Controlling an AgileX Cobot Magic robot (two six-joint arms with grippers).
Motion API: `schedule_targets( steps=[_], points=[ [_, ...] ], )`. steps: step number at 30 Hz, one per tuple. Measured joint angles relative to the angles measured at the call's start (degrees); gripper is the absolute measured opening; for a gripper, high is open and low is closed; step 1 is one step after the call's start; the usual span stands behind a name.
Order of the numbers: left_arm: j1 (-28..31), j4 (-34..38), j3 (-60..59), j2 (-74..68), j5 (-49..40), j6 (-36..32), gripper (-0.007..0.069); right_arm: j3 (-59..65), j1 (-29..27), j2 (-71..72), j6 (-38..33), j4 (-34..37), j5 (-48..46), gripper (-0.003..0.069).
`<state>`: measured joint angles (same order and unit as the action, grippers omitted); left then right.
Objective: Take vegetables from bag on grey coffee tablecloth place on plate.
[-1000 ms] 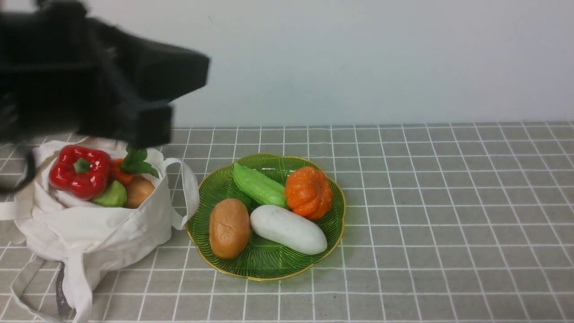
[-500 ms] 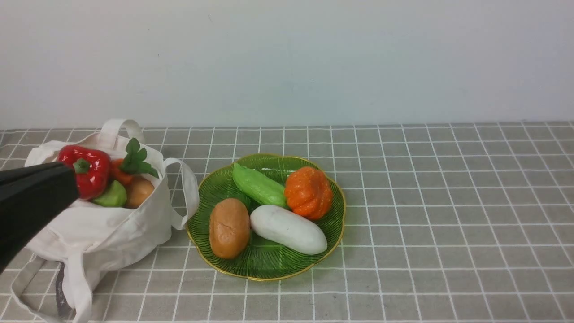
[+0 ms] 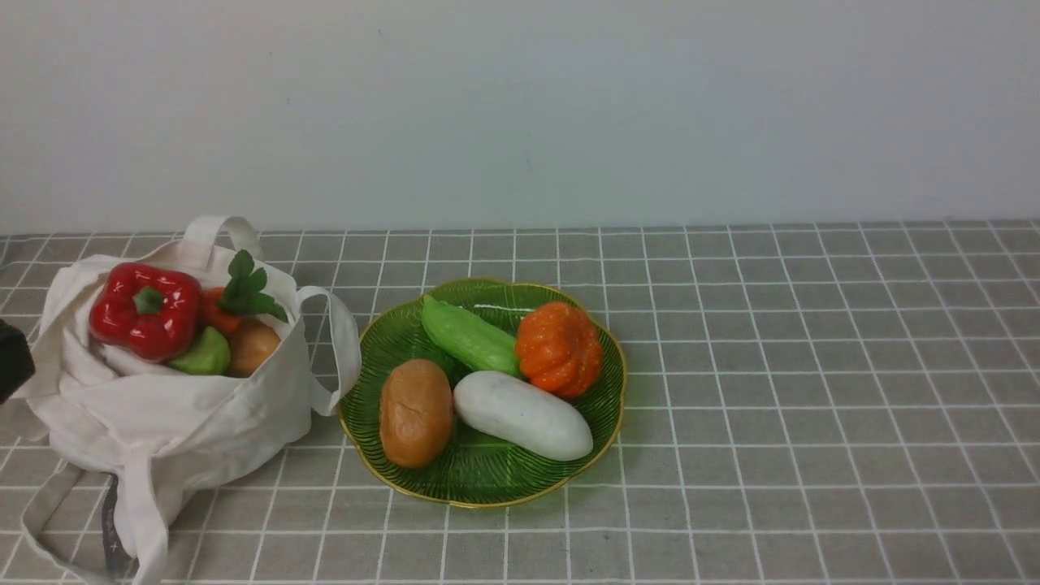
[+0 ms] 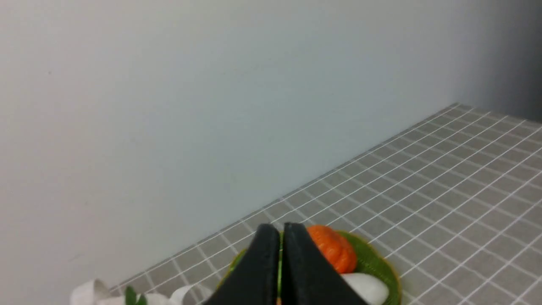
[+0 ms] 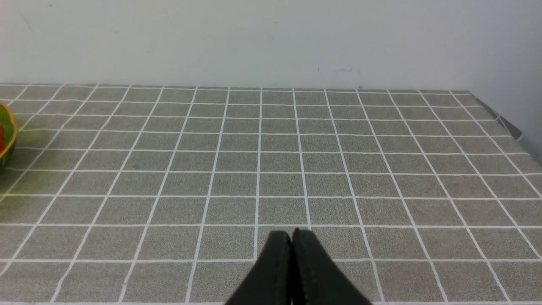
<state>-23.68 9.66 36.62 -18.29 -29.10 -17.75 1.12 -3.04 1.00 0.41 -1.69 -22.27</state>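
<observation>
Nearest the robot, both arms sit back from the work. The right gripper (image 5: 291, 237) hangs low over bare tablecloth (image 3: 812, 390) toward the right edge, its jaws pressed together on nothing. The left gripper (image 4: 280, 237) is likewise closed and empty, raised and facing the wall; only a dark sliver of that arm shows at the left edge in the front view.

Toward the front left corner slumps the bag (image 3: 171, 414), its mouth sagging open so the contents show: a red pepper (image 3: 145, 309) on top, with a carrot (image 3: 215, 311) with its leafy top, a green piece (image 3: 203, 354) and a tan piece (image 3: 252, 345) packed beside it. These probably still need moving.

Just beside the bag, near the middle, the plate (image 3: 479, 485) holds a brown potato (image 3: 416, 412), a white radish (image 3: 522, 414), a green cucumber (image 3: 469, 335) and a pumpkin (image 3: 559, 348), laid close together, leaving little room.
</observation>
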Motion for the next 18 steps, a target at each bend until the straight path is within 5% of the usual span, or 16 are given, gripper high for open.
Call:
schedule_targets(
  steps=[9,18],
  points=[
    [16.66,-6.1,-26.52,14.37,6.79,8.27,-0.0005,0.0,0.0,0.0,0.0,0.0,0.0,-0.0013],
    [18.56,-8.43,-38.12,18.85,6.91,8.66,-0.0005,0.0,0.0,0.0,0.0,0.0,0.0,-0.0013]
  ],
)
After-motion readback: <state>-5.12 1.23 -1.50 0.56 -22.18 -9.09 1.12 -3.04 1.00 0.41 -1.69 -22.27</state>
